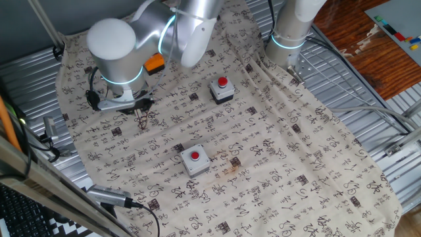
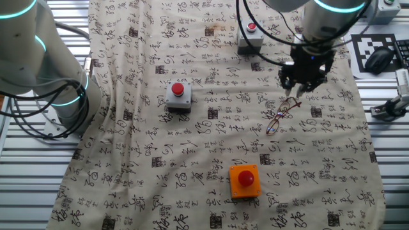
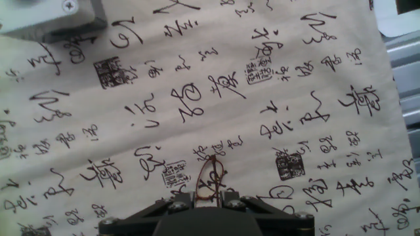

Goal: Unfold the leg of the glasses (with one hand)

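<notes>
tool (image 2: 298, 93) nearly closed, pinching glasses (image 2: 282, 115)

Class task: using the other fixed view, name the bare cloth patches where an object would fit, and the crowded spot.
Free: between the orange button box and the nearer grey button box, and the cloth's lower left. Crowded: around the gripper and glasses.

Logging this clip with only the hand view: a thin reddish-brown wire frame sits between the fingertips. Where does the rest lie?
Observer: In the other fixed view, the thin reddish-brown wire-rimmed glasses run from the gripper out across the calligraphy-printed cloth.
Operator: Anything near that far end?
Observer: An orange box with a red button, apart from them.
Operator: Others?
Observer: A grey box with a red button and a second grey box, both well clear.
</notes>
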